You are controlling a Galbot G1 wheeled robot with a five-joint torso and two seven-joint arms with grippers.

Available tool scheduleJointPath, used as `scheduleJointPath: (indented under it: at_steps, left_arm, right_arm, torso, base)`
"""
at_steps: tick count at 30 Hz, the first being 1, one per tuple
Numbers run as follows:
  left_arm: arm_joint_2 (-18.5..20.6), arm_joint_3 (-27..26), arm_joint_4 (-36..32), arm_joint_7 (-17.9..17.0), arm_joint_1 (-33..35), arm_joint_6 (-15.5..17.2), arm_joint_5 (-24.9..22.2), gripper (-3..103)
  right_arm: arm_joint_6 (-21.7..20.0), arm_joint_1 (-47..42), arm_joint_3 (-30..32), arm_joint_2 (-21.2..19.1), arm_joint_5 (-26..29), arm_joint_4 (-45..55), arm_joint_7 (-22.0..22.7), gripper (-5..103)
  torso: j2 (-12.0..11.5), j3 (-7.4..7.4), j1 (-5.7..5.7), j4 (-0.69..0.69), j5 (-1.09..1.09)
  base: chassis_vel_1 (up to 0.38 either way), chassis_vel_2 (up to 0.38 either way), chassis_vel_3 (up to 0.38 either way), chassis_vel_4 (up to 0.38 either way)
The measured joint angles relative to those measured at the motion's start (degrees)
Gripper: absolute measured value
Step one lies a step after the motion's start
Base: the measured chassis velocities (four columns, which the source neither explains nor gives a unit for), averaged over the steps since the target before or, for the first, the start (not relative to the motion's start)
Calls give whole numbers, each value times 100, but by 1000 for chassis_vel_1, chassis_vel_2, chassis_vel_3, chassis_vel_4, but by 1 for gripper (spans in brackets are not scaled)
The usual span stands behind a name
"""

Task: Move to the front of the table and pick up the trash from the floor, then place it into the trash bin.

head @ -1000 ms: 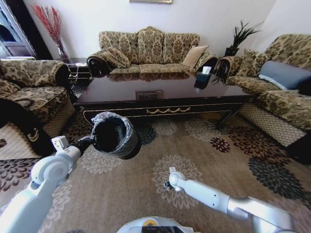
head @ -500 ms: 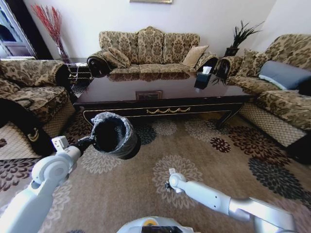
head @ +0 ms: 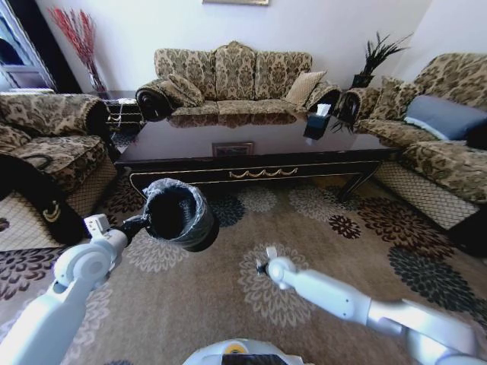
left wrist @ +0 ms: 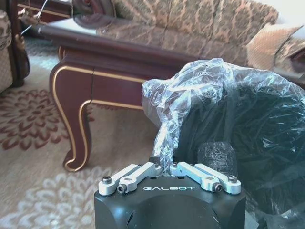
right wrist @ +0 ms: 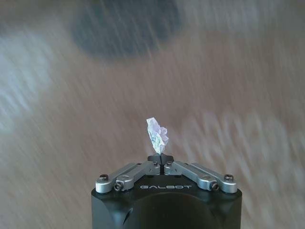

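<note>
The trash bin (head: 179, 213), a small black bucket lined with a crinkled bag (left wrist: 224, 109), hangs tilted above the floor (head: 335, 258) in front of the table (head: 251, 144). My left gripper (head: 134, 223) is shut on its rim and bag (left wrist: 162, 162). My right gripper (head: 263, 267) hovers over a cream flower medallion to the right of the bin and lower. It is shut on a small white scrap of trash (right wrist: 157, 134), which sticks up from between its fingertips (right wrist: 160, 160).
Patterned sofas ring the carpet: one behind the table (head: 232, 76), one on the left (head: 53, 141), one on the right (head: 434, 144). A dark tissue box (head: 317, 122) stands on the table. Open carpet lies to the right of my right arm.
My right gripper has moved up, and it has shut on the scrap. The left arm and the bin have barely shifted.
</note>
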Motion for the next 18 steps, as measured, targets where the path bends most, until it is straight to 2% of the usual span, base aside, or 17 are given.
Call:
scheduleJointPath:
  at_steps: [3,4,8,9,11,14,15,18]
  left_arm:
    - [40,52,123,-24,35,25,57,3]
    - [40,52,123,-24,35,25,57,3]
    - [79,185,242,-60,26,53,111,3]
    - [79,185,242,-60,26,53,111,3]
    - [88,301,307,-65,-5,64,162,3]
    - [52,447,364,-75,-74,67,211,3]
    - [52,447,364,-75,-74,67,211,3]
    - [28,515,377,-75,-121,70,213,3]
  right_arm:
    - [637,540,72,-122,-325,308,-779,0]
    - [637,540,72,-122,-325,308,-779,0]
    - [1435,1217,46,-112,-551,304,-1973,0]
    - [1435,1217,46,-112,-551,304,-1973,0]
    - [1883,1527,34,12,-597,249,-2510,0]
    - [2305,1881,-54,213,-565,284,-3040,0]
    - [2305,1881,-54,213,-565,284,-3040,0]
    - [2551,2170,-285,415,-527,381,-3401,0]
  torso:
    - [0,0,0,0,0]
    - [0,0,0,0,0]
    - [0,0,0,-1,0]
    - [0,0,0,-1,0]
    - [0,0,0,0,0]
    - [0,0,0,-1,-1]
    - [0,0,0,-1,-1]
    - [0,0,0,-1,0]
  base:
    - [0,0,0,0]
    - [0,0,0,0]
    - [0,0,0,0]
    - [0,0,0,0]
    - [0,0,0,0]
    - [0,0,0,0]
    - [0,0,0,0]
    - [0,0,0,0]
